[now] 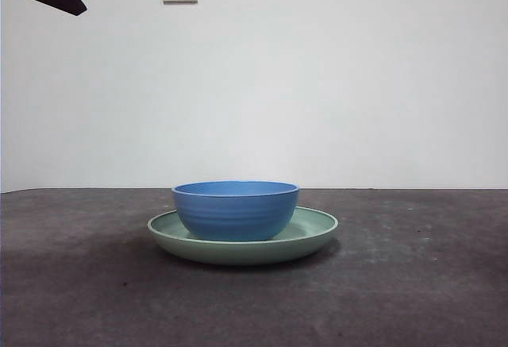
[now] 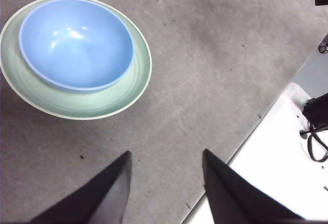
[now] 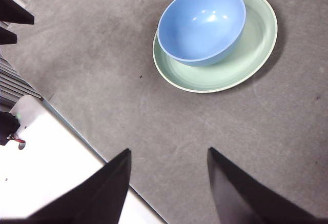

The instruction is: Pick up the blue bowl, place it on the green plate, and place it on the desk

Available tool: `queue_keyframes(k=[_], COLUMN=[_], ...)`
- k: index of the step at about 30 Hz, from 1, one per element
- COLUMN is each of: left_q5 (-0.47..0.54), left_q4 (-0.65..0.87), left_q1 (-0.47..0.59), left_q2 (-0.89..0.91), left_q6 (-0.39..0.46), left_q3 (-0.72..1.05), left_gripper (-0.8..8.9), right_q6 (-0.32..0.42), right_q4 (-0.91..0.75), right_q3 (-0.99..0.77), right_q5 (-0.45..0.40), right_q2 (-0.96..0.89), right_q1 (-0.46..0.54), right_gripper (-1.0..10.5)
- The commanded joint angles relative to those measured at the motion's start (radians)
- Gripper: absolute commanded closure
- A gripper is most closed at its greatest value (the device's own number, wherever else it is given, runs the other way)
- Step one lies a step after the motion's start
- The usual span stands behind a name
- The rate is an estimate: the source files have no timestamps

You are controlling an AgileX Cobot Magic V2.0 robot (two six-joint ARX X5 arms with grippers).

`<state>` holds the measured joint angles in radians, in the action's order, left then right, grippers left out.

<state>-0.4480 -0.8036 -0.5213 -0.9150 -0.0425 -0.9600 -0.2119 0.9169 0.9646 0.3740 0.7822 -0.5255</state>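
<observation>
Both the left gripper and right gripper are spread open, nothing held, above bare desk; the blue bowl is seated in the green plate, mid-desk.

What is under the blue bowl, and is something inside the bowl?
The blue bowl stands on the green plate, which lies on the desk. Both wrist views show nothing inside the bowl. The plate's middle is covered by the bowl and cannot be seen.
</observation>
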Motion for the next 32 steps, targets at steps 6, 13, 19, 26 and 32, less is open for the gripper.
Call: queue_keyframes(k=[6,13,19,26,32], left_q5=[-0.005,-0.005,-0.005,-0.005,-0.005], left_q4=[0.011,0.011,0.012,0.012,0.012], left_q1=[-0.003,-0.003,-0.003,-0.003,-0.003], left_q2=[-0.004,-0.004,-0.004,-0.004,-0.004], left_q6=[0.005,0.005,0.005,0.005,0.005], left_q3=[-0.009,-0.010,-0.010,-0.010,-0.010], left_gripper=[8.05,8.05,8.05,8.05,8.05], right_q6=[0.031,0.037,0.037,0.037,0.037], right_q4=[0.005,0.003,0.003,0.003,0.003], right_q3=[0.017,0.018,0.018,0.018,0.018], right_q5=[0.002,-0.005,-0.005,-0.005,-0.005], right_q2=[0.007,0.006,0.006,0.006,0.006], right_q1=[-0.008,-0.008,-0.008,-0.008,-0.008], right_gripper=[9.3,9.4,9.3,9.3,9.3])
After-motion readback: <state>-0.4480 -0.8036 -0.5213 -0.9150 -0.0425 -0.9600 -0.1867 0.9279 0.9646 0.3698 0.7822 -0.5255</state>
